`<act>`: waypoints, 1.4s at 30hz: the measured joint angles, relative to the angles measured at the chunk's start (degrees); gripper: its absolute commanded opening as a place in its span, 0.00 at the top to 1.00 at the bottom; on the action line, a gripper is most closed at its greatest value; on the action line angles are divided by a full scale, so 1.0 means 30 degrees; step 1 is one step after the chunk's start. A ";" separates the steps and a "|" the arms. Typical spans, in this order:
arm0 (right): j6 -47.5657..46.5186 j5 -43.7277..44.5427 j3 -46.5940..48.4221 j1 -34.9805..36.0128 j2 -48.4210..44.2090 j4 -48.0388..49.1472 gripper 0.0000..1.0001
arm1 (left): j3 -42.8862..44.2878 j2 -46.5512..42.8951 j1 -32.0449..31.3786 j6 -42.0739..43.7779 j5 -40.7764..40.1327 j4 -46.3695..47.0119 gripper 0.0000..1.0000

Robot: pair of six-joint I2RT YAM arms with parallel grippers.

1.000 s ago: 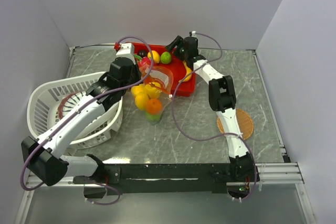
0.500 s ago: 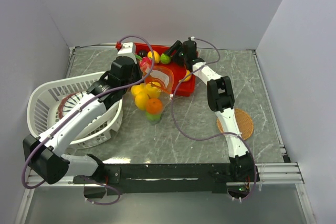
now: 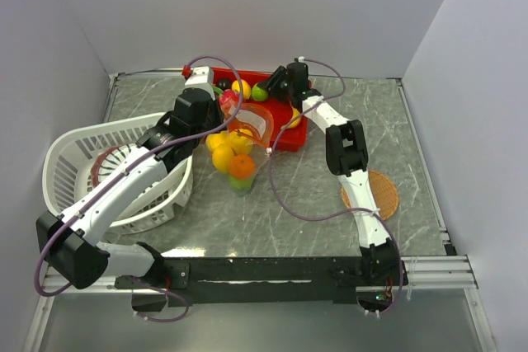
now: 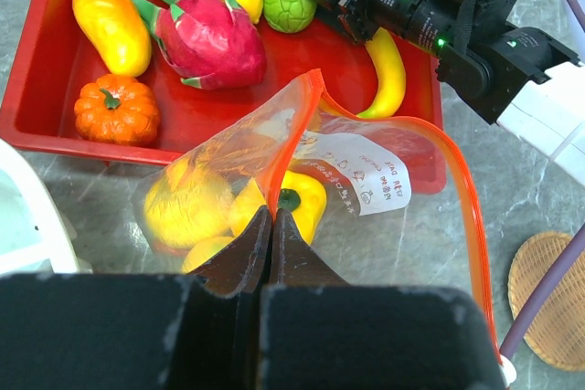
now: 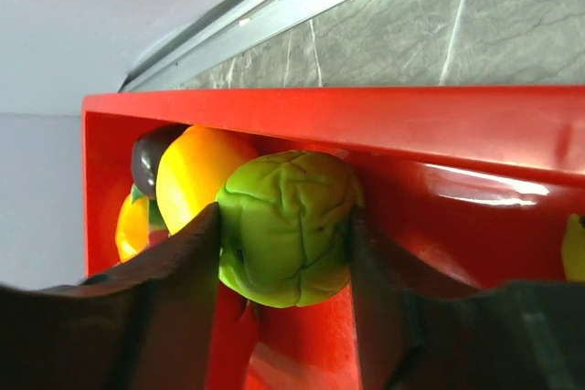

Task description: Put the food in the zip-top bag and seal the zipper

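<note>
Right wrist view: the green lime (image 5: 291, 230) is sitting against the red tray's (image 5: 503, 125) wall, and the right gripper (image 5: 283, 221) is squeezing both its sides. The left gripper (image 4: 272, 218) is pinching the zipper (image 4: 471, 226) of the open, fruit-filled zip-top bag (image 4: 210, 175) at the tray's near edge.

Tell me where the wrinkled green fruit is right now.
In the right wrist view the green fruit sits between the jaws of the right gripper, near the far wall of the red tray, with a yellow fruit just left of it.
</note>
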 measured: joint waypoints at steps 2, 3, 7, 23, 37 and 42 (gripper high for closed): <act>0.0015 -0.0109 0.0000 0.0000 0.0000 -0.0036 0.75 | 0.0000 0.0000 0.0000 0.0007 0.0000 0.0000 0.99; 0.0051 -0.0175 0.0000 0.0000 0.0000 -0.0036 0.78 | 0.0000 0.0000 0.0000 0.0007 0.0000 0.0000 0.99; 0.0233 -0.0415 -0.0838 0.0000 -0.0204 0.0838 0.88 | 0.0000 0.0000 0.0000 0.0007 -0.0007 0.0000 0.99; -0.0729 -0.0255 -0.8342 -0.0423 -0.8823 0.1450 0.98 | 0.0000 0.0000 0.0131 0.0117 -0.0240 0.0015 0.99; -0.4379 0.0561 -1.5781 0.0393 -2.2564 -0.0342 0.91 | 0.0000 0.1056 0.0882 -0.0080 0.0670 0.0772 0.99; -0.6462 0.0867 -1.5977 0.3024 -2.3722 -0.2331 0.88 | 0.0000 0.1129 0.0903 -0.0240 0.1370 0.1297 0.99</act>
